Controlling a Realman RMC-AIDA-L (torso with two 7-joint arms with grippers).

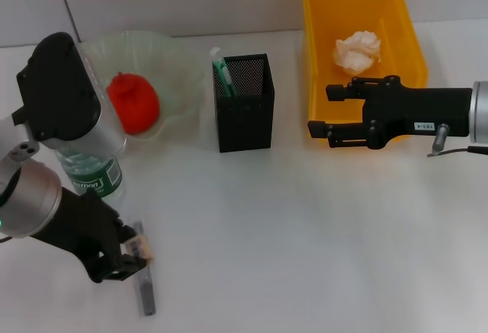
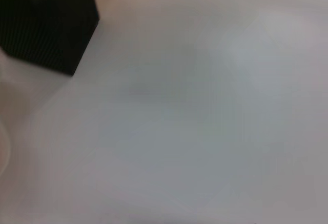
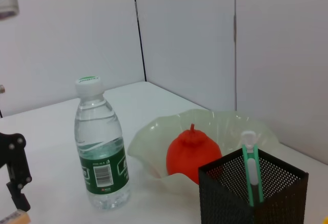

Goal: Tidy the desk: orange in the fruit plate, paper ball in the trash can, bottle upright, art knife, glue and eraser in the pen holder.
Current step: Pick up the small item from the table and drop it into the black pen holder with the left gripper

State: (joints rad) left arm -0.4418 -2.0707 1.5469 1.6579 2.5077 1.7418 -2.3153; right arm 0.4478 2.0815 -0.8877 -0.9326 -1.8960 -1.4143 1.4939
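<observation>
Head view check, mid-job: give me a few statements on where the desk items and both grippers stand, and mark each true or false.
1. The orange lies in the fruit plate. True.
2. The paper ball sits on the bare desk. False: it is inside the yellow trash can.
3. The bottle lies on its side. False: it stands upright beside the plate.
4. The left gripper is down at the desk by the art knife. True.
5. The right gripper holds the pen holder. False: it is open and empty, apart from it, in front of the trash can.
</observation>
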